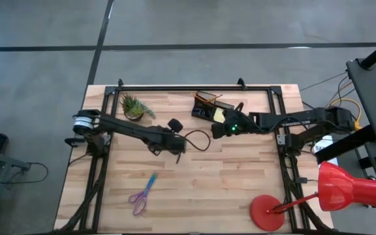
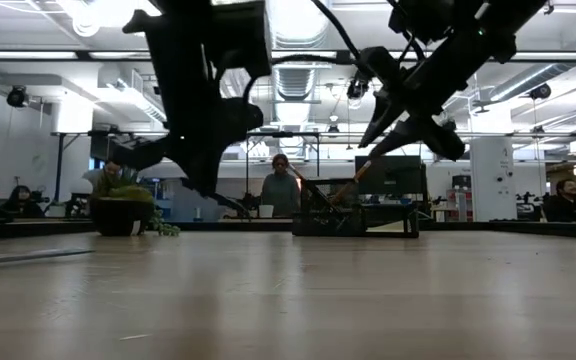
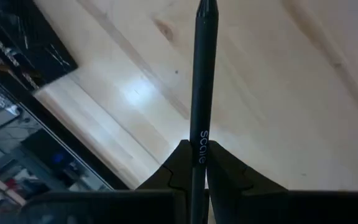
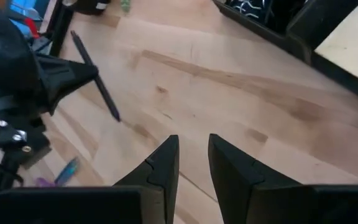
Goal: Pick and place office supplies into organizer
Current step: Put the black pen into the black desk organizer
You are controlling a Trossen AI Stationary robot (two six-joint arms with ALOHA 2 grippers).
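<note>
Left end effector is carrying a clamped black pen over the open table, while the right end effector is waiting slightly open.

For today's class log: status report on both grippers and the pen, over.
Left gripper shut on black pen, above the table. Right gripper open, empty, near organizer. Scissors on the table. Path clear.
</note>
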